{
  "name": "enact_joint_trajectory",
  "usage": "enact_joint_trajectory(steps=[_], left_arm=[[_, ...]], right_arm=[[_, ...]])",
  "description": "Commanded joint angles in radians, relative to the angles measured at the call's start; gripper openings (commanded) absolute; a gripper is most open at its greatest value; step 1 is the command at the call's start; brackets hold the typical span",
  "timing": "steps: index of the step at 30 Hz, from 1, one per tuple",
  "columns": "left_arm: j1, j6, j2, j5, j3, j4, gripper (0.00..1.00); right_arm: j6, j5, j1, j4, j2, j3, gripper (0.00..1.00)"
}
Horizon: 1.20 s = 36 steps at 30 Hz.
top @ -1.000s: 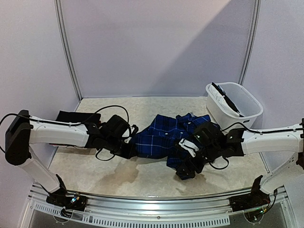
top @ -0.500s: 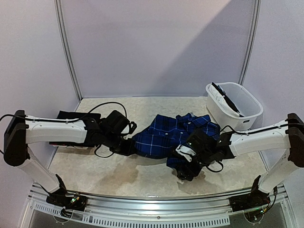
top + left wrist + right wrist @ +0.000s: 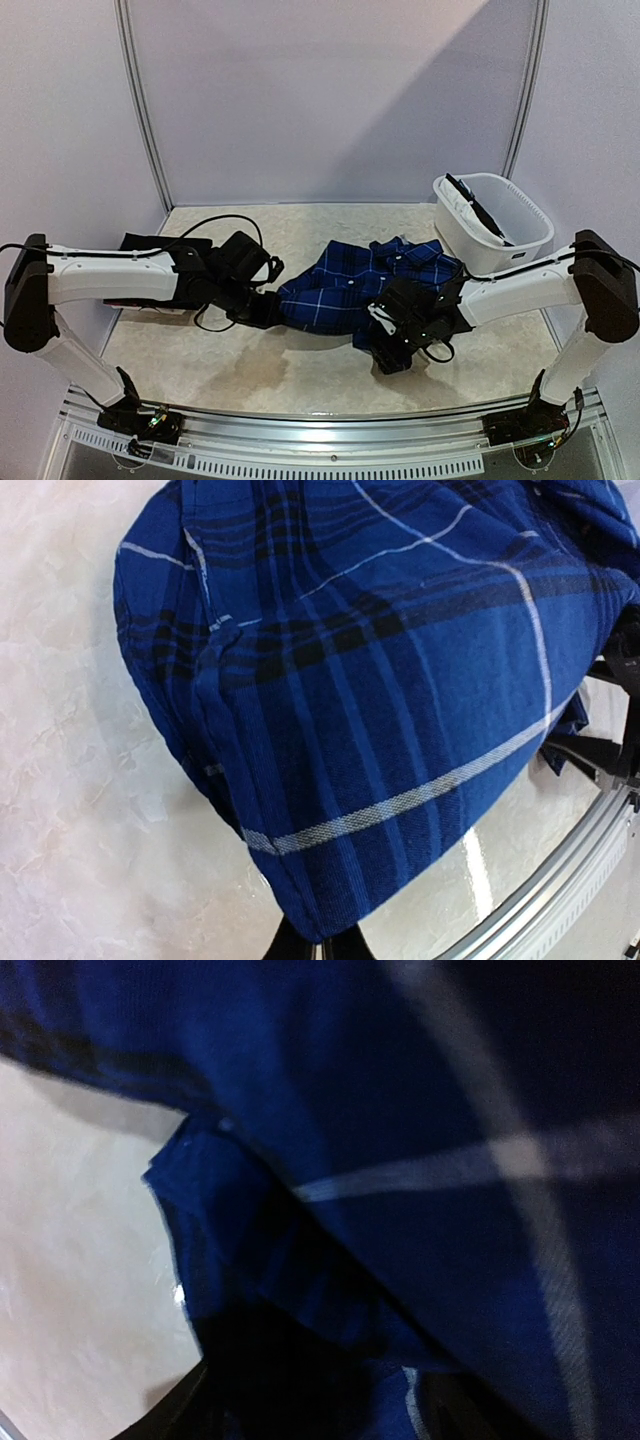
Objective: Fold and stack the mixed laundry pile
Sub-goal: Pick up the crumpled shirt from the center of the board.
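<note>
- A pale, marbled table fills the floor of a booth with plain lilac walls. Two white robot arms reach in from its near corners.
- At the far left of the table lies a plain black garment, low and flat, partly hidden behind the left arm's forearm.
- The left arm stretches toward the middle of the table, black cables looping over its wrist. The left gripper is held above the table at the left edge of the blue plaid shirt.
- In the left wrist view, its dark fingers are pressed together on the shirt's hem, and the cloth fans out from that pinch.
- The blue plaid shirt lies at the centre of the table, well apart from the black garment. It is deep blue with black bands and thin white lines. It is rumpled, with its far right part bunched up near the basket.
- The right arm comes in low from the right. The right gripper is down on the shirt's near right edge, where the cloth is heaped.
- The right wrist view is blurred and full of blue cloth, so I cannot tell whether those fingers are spread or closed on anything.
- A white plastic basket stands at the far right corner of the table, just beyond the shirt.
</note>
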Motion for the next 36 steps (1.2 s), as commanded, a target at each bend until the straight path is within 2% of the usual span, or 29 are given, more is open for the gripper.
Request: enact_joint_trajectory(steps=[1, 4, 5, 12, 21, 30, 36], left_arm=[[0.011, -0.004, -0.02, -0.011, 0.012, -0.033, 0.0], [0.011, -0.005, -0.025, -0.012, 0.012, -0.04, 0.0], [0.011, -0.007, -0.026, -0.012, 0.01, -0.042, 0.0], [0.011, -0.028, -0.049, -0.02, 0.018, -0.079, 0.0], [0.014, -0.093, -0.126, -0.058, 0.067, -0.216, 0.0], [0.056, -0.125, -0.183, -0.141, 0.206, -0.395, 0.0], [0.108, -0.132, -0.21, -0.151, 0.301, -0.48, 0.0]], right_arm=[[0.041, 0.04, 0.006, -0.037, 0.055, -0.01, 0.59], [0.046, 0.03, 0.007, -0.055, 0.051, -0.003, 0.34], [0.052, 0.029, 0.007, -0.068, 0.048, 0.001, 0.28], [0.079, 0.03, 0.01, -0.229, -0.03, 0.075, 0.01], [0.088, 0.021, 0.01, -0.491, -0.207, 0.227, 0.0], [0.063, -0.039, 0.01, -0.657, -0.352, 0.403, 0.0], [0.04, -0.009, 0.01, -0.73, -0.391, 0.56, 0.0]])
